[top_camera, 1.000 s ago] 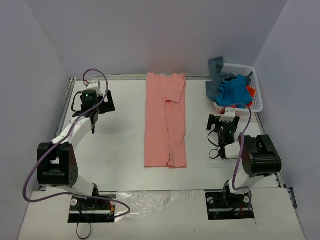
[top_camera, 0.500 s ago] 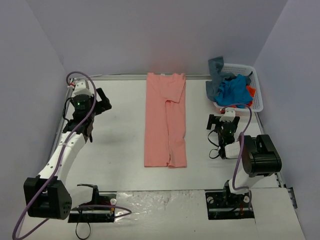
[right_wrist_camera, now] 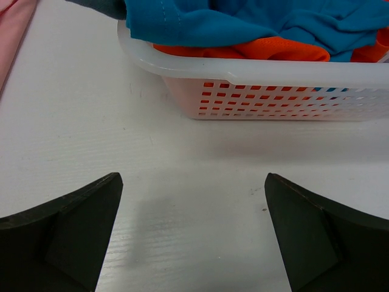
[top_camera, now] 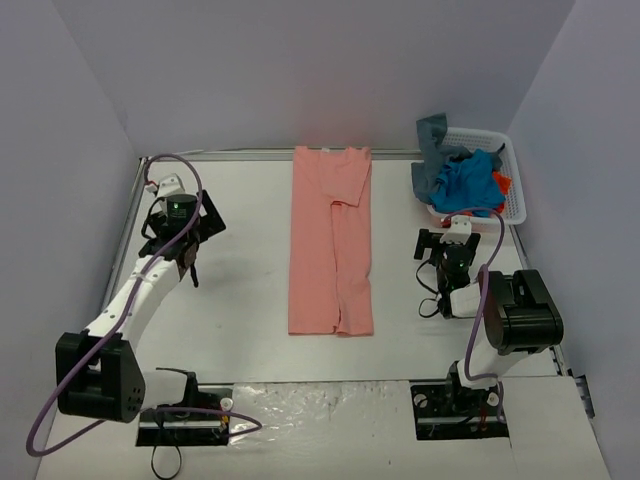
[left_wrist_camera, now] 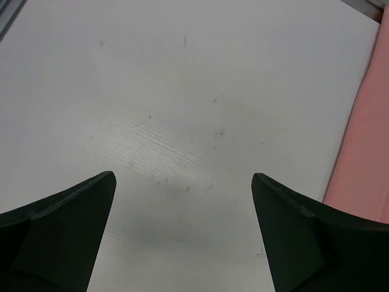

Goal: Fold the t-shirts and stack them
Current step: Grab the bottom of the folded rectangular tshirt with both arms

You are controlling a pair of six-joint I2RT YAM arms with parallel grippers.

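Note:
A salmon-pink t-shirt [top_camera: 332, 240] lies flat in the middle of the table as a long narrow strip, sleeves folded in; its edge shows at the right of the left wrist view [left_wrist_camera: 368, 146]. A bright blue t-shirt [top_camera: 468, 180], a slate grey-blue one [top_camera: 432, 135] and an orange-red one [top_camera: 502, 182] are heaped in the white basket [top_camera: 515, 205]. My left gripper [top_camera: 184, 228] is open and empty over bare table left of the pink shirt [left_wrist_camera: 182, 179]. My right gripper [top_camera: 446, 240] is open and empty just in front of the basket [right_wrist_camera: 193, 179].
The right wrist view shows the white lattice basket wall [right_wrist_camera: 273, 100] close ahead, with blue cloth [right_wrist_camera: 243, 21] and orange cloth [right_wrist_camera: 261, 48] hanging over its rim. A raised rail [top_camera: 128, 220] runs along the table's left side. Grey walls enclose the table.
My left arm swung out toward the left rail, then came back right and a little nearer, its gripper open throughout. The right arm and the shirts have not moved.

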